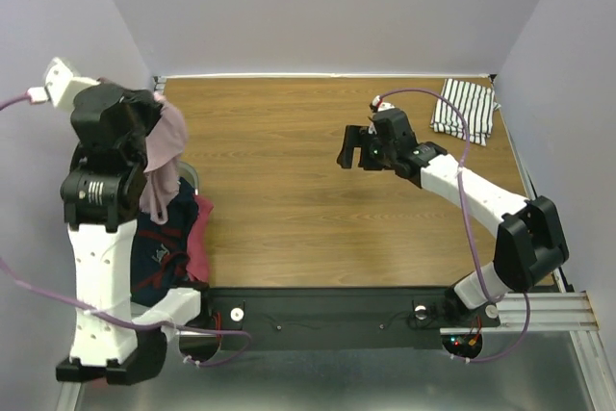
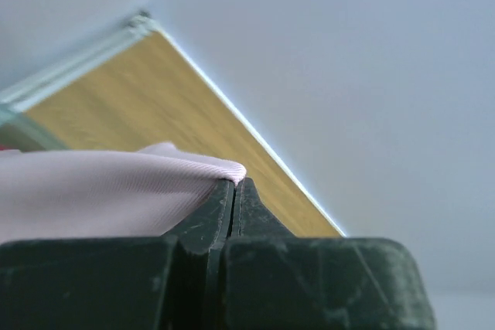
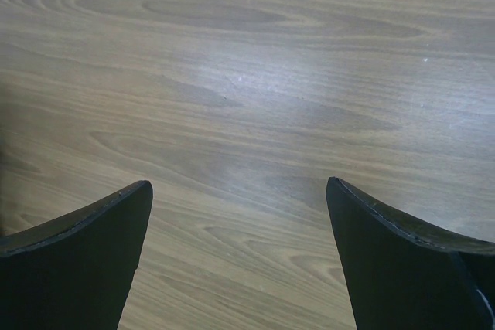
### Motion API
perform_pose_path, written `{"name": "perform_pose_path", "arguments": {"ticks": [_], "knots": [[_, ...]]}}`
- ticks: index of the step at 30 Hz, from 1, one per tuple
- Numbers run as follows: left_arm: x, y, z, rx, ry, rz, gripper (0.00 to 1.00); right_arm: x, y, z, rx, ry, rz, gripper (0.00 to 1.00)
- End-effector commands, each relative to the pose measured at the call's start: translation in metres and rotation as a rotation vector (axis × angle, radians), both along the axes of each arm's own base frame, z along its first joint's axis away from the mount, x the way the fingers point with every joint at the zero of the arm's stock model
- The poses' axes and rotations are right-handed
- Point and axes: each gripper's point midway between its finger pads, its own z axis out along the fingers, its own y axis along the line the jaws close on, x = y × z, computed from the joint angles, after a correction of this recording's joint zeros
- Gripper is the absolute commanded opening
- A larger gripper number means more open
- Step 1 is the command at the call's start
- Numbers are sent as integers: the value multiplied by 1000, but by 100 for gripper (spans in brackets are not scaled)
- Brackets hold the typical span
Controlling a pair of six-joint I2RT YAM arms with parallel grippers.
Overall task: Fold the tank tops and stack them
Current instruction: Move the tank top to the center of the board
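Table with two grippers and tank tops, by position.
Pinched in the left gripper (image 2: 234, 185), high at the left edge of the table (image 1: 289, 199): a hanging tank top (image 1: 166, 156), draped down beneath that gripper. Below it and nearer the arm bases: a heap of tank tops (image 1: 178, 238) against the table's left edge. Well apart to its right, over bare table near the middle: the right gripper (image 1: 354, 153). Behind and to the right of the right gripper, flat in the far right corner: a folded tank top (image 1: 464, 110).

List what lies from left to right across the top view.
pink tank top, pinched in the left fingers → dark red top → open right fingers → striped tank top
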Motion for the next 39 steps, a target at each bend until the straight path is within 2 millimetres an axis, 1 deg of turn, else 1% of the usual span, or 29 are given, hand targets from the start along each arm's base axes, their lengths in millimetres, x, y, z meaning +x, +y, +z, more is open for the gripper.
{"name": "perform_pose_path", "arguments": {"ticks": [1, 3, 4, 6, 7, 9, 10, 11, 14, 15, 16, 18, 19, 20, 22, 23, 24, 25, 27, 28, 29, 30, 32, 34, 35, 36, 37, 38, 39], "knots": [[36, -62, 43, 55, -88, -188, 0, 22, -4, 70, 76, -183, -96, 100], [43, -88, 49, 57, -92, -248, 0, 24, -10, 79, 73, -210, -125, 100], [48, -112, 54, 60, -99, -297, 0, 24, -17, 88, 69, -236, -152, 100], [50, -137, 58, 60, -106, -353, 0, 24, -24, 96, 70, -260, -185, 100], [51, -161, 58, 58, -108, -406, 0, 22, -32, 104, 69, -283, -214, 100], [53, -185, 54, 54, -106, -460, 0, 19, -39, 108, 73, -298, -250, 100], [51, -196, 54, 50, -110, -487, 0, 16, -44, 117, 83, -319, -264, 100], [46, -214, 53, 47, -110, -531, 0, 15, -50, 122, 84, -332, -290, 100], [40, -244, 47, 42, -104, -603, 0, 10, -58, 129, 89, -354, -319, 100], [34, -255, 45, 41, -103, -636, 0, 9, -60, 134, 92, -366, -327, 100], [32, -260, 43, 43, -98, -648, 0, 8, -62, 135, 91, -369, -331, 100], [31, -264, 39, 38, -97, -662, 0, 8, -62, 135, 91, -369, -332, 100], [34, -263, 28, 46, -80, -655, 0, 9, -61, 134, 90, -365, -333, 100], [43, -256, 7, 59, -36, -627, 0, 11, -60, 128, 79, -353, -332, 100], [58, -246, -19, 55, 14, -614, 7, 13, -58, 121, 70, -338, -329, 100], [65, -253, -31, 33, 23, -669, 13, 15, -57, 115, 63, -327, -327, 100], [88, -240, -64, 27, 67, -637, 31, 17, -55, 105, 51, -306, -327, 100], [93, -245, -83, 13, 96, -691, 40, 17, -53, 98, 44, -289, -320, 100], [108, -240, -118, -6, 157, -712, 55, 18, -51, 87, 35, -265, -311, 100], [119, -236, -144, -10, 201, -712, 57, 16, -51, 75, 21, -242, -306, 100], [119, -239, -153, -16, 223, -742, 59, 15, -50, 71, 21, -234, -300, 100], [119, -239, -162, -2, 242, -745, 63, 9, -53, 58, 4, -210, -296, 100], [116, -236, -171, 5, 254, -740, 64, 1, -53, 48, 5, -188, -285, 100], [112, -231, -174, 12, 259, -728, 64, -6, -57, 32, -8, -158, -284, 100], [106, -226, -175, 17, 268, -714, 64, -17, -61, 15, -20, -124, -280, 100], [99, -223, -191, 17, 308, -712, 63, -22, -63, 6, -24, -106, -280, 100], [89, -220, -193, 7, 307, -713, 62, -28, -67, -1, -27, -91, -291, 100], [80, -224, -202, -33, 318, -734, 61, -40, -73, -22, -47, -49, -295, 100], [68, -231, -211, -42, 330, -754, 60, -48, -76, -24, -29, -36, -309, 100]]}}
